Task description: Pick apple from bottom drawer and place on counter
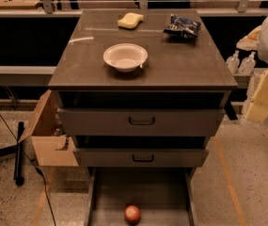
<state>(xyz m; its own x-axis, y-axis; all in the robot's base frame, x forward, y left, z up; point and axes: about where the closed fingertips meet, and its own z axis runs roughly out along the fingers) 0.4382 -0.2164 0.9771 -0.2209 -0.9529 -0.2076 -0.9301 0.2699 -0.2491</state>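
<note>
A small red apple (132, 213) lies on the floor of the open bottom drawer (110, 192), near its front middle. The drawer is pulled out at the foot of the cabinet. The counter (180, 65) is the dark glossy top of the cabinet. My gripper (258, 108) hangs at the right edge of the view, beside the cabinet's right side a little above the height of the counter. It is well above and to the right of the apple and holds nothing that I can see.
On the counter stand a white bowl (125, 56), a pale yellow sponge (130, 20) and a dark snack bag (182, 26). Two shut grey drawers with black handles (141, 121) sit above the open one. A cardboard box (46, 135) is at the left; bottles (239, 62) at the right.
</note>
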